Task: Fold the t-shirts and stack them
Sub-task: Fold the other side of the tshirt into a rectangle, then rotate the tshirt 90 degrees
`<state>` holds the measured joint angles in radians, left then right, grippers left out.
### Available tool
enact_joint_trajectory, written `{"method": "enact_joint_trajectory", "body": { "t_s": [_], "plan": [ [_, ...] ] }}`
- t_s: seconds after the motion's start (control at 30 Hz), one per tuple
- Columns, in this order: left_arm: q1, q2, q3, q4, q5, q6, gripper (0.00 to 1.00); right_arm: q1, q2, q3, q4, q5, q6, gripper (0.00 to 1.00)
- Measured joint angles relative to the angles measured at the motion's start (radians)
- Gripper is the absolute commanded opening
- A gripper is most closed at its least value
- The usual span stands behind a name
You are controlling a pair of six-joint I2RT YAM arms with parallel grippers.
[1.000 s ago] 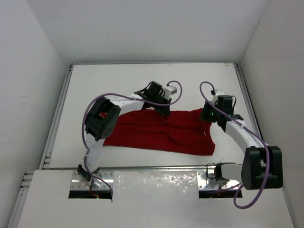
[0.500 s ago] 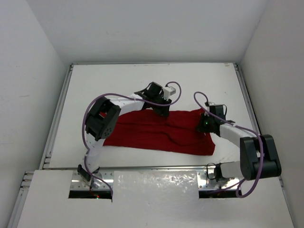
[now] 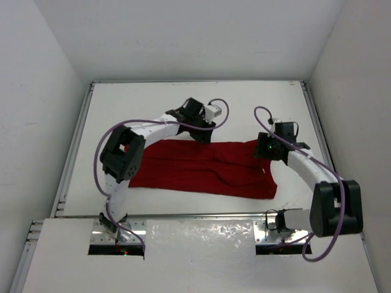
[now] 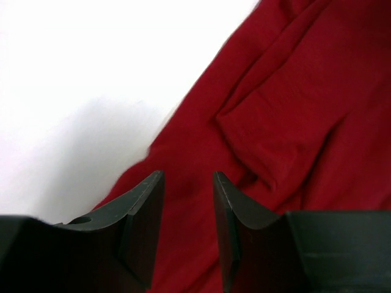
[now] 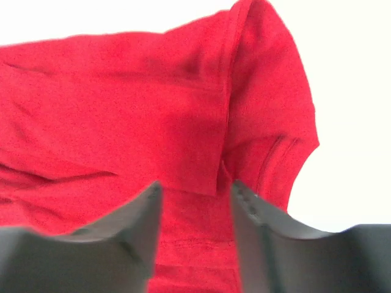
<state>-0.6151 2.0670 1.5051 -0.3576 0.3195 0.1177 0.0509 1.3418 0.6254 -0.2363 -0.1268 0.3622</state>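
Note:
The dark red t-shirt [image 3: 201, 171] lies spread and wrinkled across the middle of the white table [image 3: 140, 104], folded into a long band. My left gripper [image 3: 200, 134] hovers at the shirt's far edge. In the left wrist view it [image 4: 188, 178] is open, with red cloth [image 4: 287, 91] beneath the jaws and nothing held. My right gripper [image 3: 264, 150] is over the shirt's far right corner. In the right wrist view it [image 5: 197, 188] is open above a folded layer and a sleeve [image 5: 275, 134], and it grips nothing.
White walls close in the table on the left, back and right. A metal rail [image 3: 72, 146] runs along the left edge and another [image 3: 321, 134] along the right. The arm bases and a white panel [image 3: 201, 235] sit at the near edge.
My left arm swung left and its gripper drew back to the shirt's far edge. My right gripper dipped toward the shirt, then rose again. The shirt's far edge lies much as before.

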Motion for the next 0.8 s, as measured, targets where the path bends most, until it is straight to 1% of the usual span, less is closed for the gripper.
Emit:
{"method": "enact_joint_trajectory", "body": {
  "t_s": [0.1, 0.13, 0.2, 0.3, 0.4, 0.43, 0.47, 0.53, 0.67, 0.77, 0.8],
  "plan": [
    [0.072, -0.090, 0.014, -0.073, 0.020, 0.036, 0.38, -0.014, -0.080, 0.090, -0.081, 0.026, -0.014, 0.66],
    [0.117, -0.130, 0.013, -0.090, 0.027, 0.045, 0.39, -0.019, -0.115, 0.107, -0.104, 0.041, -0.010, 0.66],
    [0.240, -0.217, 0.004, -0.112, 0.042, 0.067, 0.41, -0.032, -0.196, 0.109, -0.151, 0.063, 0.005, 0.61],
    [0.476, -0.322, -0.040, -0.128, 0.043, 0.116, 0.42, -0.074, -0.304, 0.043, -0.212, 0.076, 0.049, 0.52],
    [0.705, -0.336, -0.080, -0.154, 0.018, 0.171, 0.43, -0.130, -0.359, -0.067, -0.261, 0.076, 0.093, 0.51],
    [0.766, -0.325, -0.102, -0.166, 0.006, 0.191, 0.43, -0.140, -0.365, -0.092, -0.267, 0.074, 0.111, 0.53],
    [0.805, -0.311, -0.121, -0.182, -0.002, 0.207, 0.46, -0.158, -0.379, -0.151, -0.275, 0.069, 0.129, 0.54],
    [0.843, -0.269, -0.162, -0.210, -0.019, 0.239, 0.47, -0.179, -0.402, -0.232, -0.283, 0.064, 0.164, 0.54],
    [0.828, -0.213, -0.235, -0.224, -0.021, 0.271, 0.48, -0.191, -0.432, -0.313, -0.287, 0.069, 0.209, 0.53],
    [0.816, -0.201, -0.253, -0.220, -0.013, 0.273, 0.48, -0.193, -0.440, -0.335, -0.255, 0.068, 0.232, 0.48],
    [0.811, -0.200, -0.253, -0.212, -0.008, 0.273, 0.48, -0.193, -0.440, -0.340, -0.242, 0.068, 0.238, 0.44]
  ]
}}
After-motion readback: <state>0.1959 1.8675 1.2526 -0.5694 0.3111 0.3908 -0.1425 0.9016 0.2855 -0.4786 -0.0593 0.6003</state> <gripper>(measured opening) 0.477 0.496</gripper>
